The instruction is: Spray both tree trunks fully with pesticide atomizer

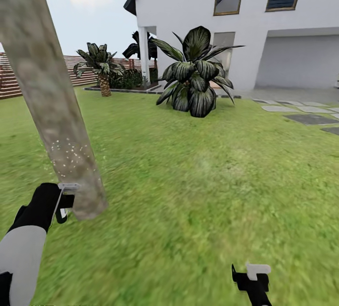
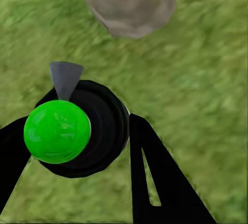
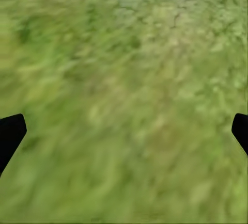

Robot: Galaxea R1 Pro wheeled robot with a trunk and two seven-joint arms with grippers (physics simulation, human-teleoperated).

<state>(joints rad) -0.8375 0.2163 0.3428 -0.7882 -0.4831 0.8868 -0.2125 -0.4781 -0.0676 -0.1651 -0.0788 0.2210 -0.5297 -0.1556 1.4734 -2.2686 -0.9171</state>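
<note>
Left gripper [image 2: 77,152] clamped around the pesticide atomizer [image 2: 77,131], round black body with glossy green ball and grey cone nozzle, beside the mottled grey-tan tree trunk [image 1: 52,103] flecked with white droplets, right gripper [image 3: 124,131] spread wide over blurry grass [image 3: 124,53].

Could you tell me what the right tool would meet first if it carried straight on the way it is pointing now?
Most likely just the grass. In its wrist view the right tool points down at bare lawn with open fingers and nothing between them; how far off the ground is cannot be judged.
</note>
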